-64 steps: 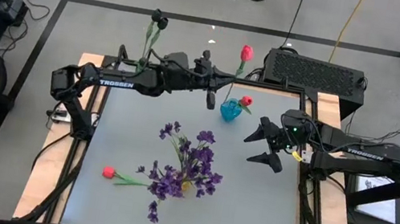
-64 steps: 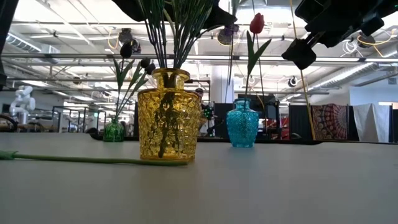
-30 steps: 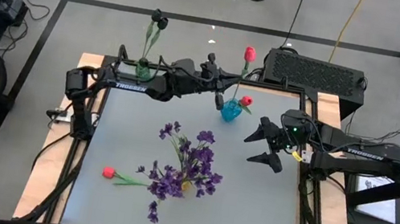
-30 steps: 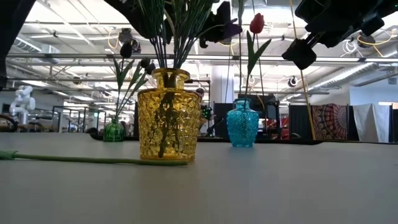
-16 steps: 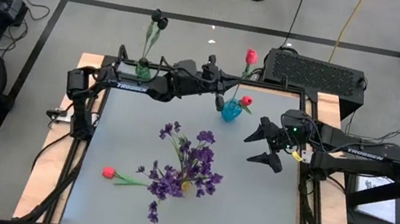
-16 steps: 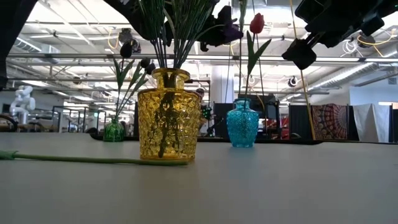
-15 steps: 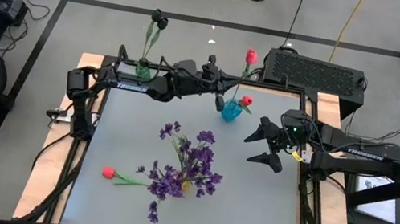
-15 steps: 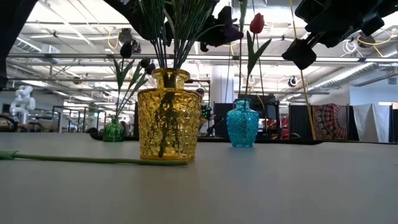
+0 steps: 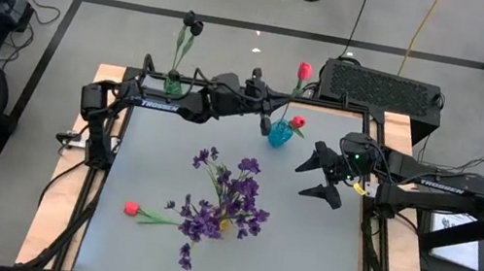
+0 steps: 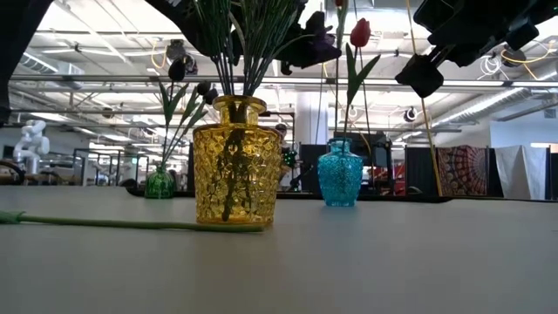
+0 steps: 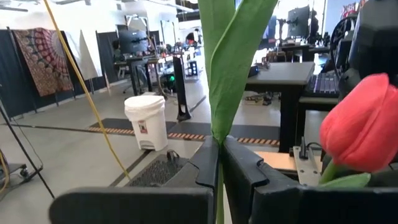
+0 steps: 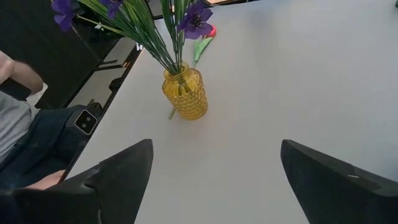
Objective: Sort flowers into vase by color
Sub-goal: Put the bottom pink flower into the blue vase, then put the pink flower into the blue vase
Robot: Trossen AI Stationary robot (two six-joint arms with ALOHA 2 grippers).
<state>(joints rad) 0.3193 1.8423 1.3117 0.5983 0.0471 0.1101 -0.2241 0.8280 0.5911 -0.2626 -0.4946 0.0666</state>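
Observation:
My left gripper (image 9: 266, 108) reaches level over the table's far edge and is shut on a red tulip whose head (image 9: 304, 69) stands high above it. Just beyond it a blue vase (image 9: 279, 134) holds another red tulip (image 9: 298, 122). A green vase (image 9: 174, 75) at the far left holds black-headed blooms (image 9: 192, 21). At mid-table a yellow vase (image 10: 235, 161) holds purple sprays (image 9: 227, 197). One red tulip (image 9: 131, 208) lies flat on the table at the near left. My right gripper (image 9: 306, 178) hangs open above the table's right side, with nothing between its fingers. My left gripper pinches the tulip's green stem (image 11: 217, 144) between its two fingers, just where the long leaves branch off. The fingers come in level and lie across the upright stem. The leaves and head rise above the fingers. The stem's lower end is hidden below the gripper.
A black box (image 9: 383, 88) stands behind the table's far right corner. A person sits beside the table (image 12: 18, 130). Bare tabletop (image 9: 311, 255) lies right of the yellow vase.

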